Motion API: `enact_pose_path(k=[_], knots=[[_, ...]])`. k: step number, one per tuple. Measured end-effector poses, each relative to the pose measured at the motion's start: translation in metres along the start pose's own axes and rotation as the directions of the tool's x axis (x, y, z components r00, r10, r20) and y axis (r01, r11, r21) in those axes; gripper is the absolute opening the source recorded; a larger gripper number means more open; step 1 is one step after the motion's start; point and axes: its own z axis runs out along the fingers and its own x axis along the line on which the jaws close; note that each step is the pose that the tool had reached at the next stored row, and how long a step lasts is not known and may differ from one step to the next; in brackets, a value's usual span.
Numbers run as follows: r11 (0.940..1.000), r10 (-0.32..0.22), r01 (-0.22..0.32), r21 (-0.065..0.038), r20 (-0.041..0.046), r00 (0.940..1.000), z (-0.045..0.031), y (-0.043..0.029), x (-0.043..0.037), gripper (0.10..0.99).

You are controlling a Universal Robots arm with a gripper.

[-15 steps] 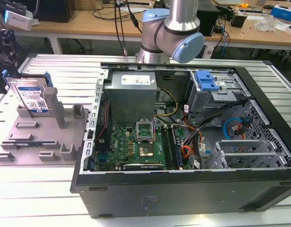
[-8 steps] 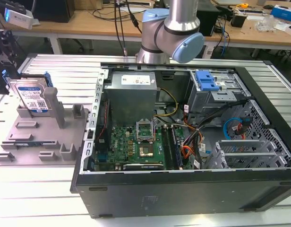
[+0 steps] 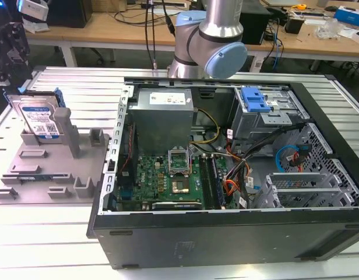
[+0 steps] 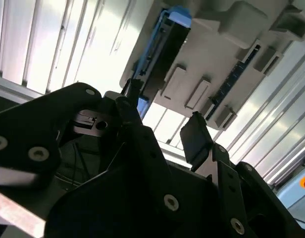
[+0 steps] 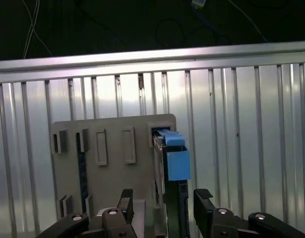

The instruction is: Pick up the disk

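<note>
The gripper (image 5: 164,206) hangs with its fingers (image 5: 202,197) spread wide and nothing between them, and in both wrist views the gap is pointed at the disk (image 5: 173,163), which is apart from them and untouched. The disk stands on edge, upright in a slot of the grey slotted tray (image 5: 113,181), so it offers the gripper a thin top edge with a blue side rail (the broad labelled face shows in the exterior view (image 3: 41,119)). The step in hand looks like the lining-up before the grasp. To do it well, I judge the jaws should stand square to the two flat faces and the disk should be centred in the gap. In the first wrist view it looks nearer one finger than the other, which could tip it in the slot if that pad lands first. The descent wants to be straight along the slot, deep enough for the pads to meet metal and not only the plastic rail, while stopping short of the tray's posts just beside it. The tray rests on the ribbed metal table (image 5: 241,148) at the exterior view's left. Further off sits the open computer case (image 3: 226,239) with its blue bracket (image 3: 254,99), well apart.
</note>
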Motion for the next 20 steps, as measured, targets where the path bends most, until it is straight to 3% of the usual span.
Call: enact_pose_path(k=[2,3,5,13,20], knots=[[1.0000,0.000,0.000,0.000,0.0001,1.0000,0.0003,0.0048,-0.0068,0.604],[1.0000,0.000,0.000,0.000,-0.0001,1.0000,0.0014,0.0145,-0.0078,0.604],[1.0000,-0.001,0.001,0.000,0.0000,1.0000,0.0031,0.0220,-0.0073,0.604],[1.0000,-0.002,0.002,0.000,-0.0011,1.0000,0.0047,0.0218,-0.0074,0.604],[0.9991,-0.043,0.043,0.000,-0.0006,0.9991,0.0167,0.0196,-0.0073,0.604]])
